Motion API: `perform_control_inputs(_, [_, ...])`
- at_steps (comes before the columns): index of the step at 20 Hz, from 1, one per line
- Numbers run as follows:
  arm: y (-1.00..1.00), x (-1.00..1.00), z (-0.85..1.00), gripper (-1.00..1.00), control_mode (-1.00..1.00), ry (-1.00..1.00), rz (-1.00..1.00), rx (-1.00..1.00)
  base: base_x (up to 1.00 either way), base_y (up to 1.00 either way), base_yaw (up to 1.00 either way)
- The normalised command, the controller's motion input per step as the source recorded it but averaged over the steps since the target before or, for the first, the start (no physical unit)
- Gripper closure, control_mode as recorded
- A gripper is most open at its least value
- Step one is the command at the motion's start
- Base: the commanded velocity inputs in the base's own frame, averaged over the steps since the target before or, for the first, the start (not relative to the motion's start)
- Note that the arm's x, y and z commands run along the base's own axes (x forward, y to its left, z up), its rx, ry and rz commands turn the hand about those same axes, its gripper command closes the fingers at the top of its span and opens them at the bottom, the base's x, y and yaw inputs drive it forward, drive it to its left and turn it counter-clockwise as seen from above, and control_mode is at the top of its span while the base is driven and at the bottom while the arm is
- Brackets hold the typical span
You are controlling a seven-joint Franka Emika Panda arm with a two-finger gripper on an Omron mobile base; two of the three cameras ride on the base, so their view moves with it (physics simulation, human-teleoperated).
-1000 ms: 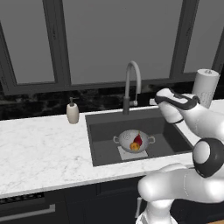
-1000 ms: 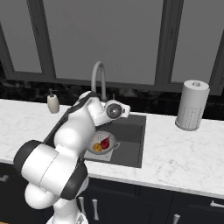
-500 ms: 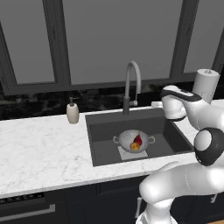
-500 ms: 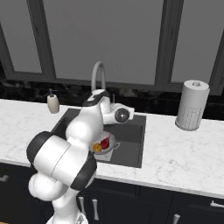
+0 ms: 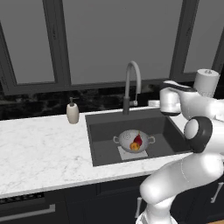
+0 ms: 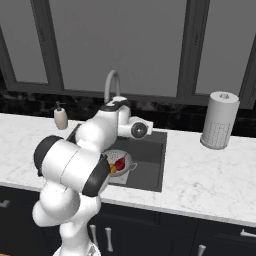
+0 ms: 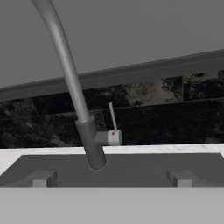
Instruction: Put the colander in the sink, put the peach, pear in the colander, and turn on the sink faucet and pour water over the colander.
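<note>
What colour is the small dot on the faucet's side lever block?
Red, on the sink faucet lever block; clearest in the hand view.

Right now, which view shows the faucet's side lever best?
The hand view: the sink faucet stands close, its thin lever upright beside the dark stem. The left base view shows the whole faucet with the lever tiny; in the right base view the arm hides its base.

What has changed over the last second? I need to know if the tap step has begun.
The arm shifted its hand slightly to the right near the faucet, so the gripper now faces the sink faucet lever. Nothing was grasped or released. The colander, peach and pear stayed put; no water runs.
</note>
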Motion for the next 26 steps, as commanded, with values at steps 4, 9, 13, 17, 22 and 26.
perform_control_inputs(4, [0.0,0.21,-0.01,-1.0,-1.0,0.0,0.0,0.0,0.0,0.0,0.0])
perform_control_inputs(9, [0.0,0.31,0.0,-1.0,-1.0,0.0,0.0,0.0,0.0,0.0,0.0])
perform_control_inputs(13, [0.0,0.34,-0.01,-1.0,-1.0,0.0,0.0,0.0,0.0,0.0,0.0])
perform_control_inputs(17, [0.0,0.38,-0.06,-1.0,-1.0,0.0,0.0,0.0,0.0,0.0,0.0])
perform_control_inputs(22, [0.0,0.29,-0.21,-1.0,-1.0,0.0,0.0,0.0,0.0,0.0,0.0])
perform_control_inputs(26, [0.0,0.08,-0.29,-1.0,-1.0,0.0,0.02,0.0,0.0,0.0,0.0])
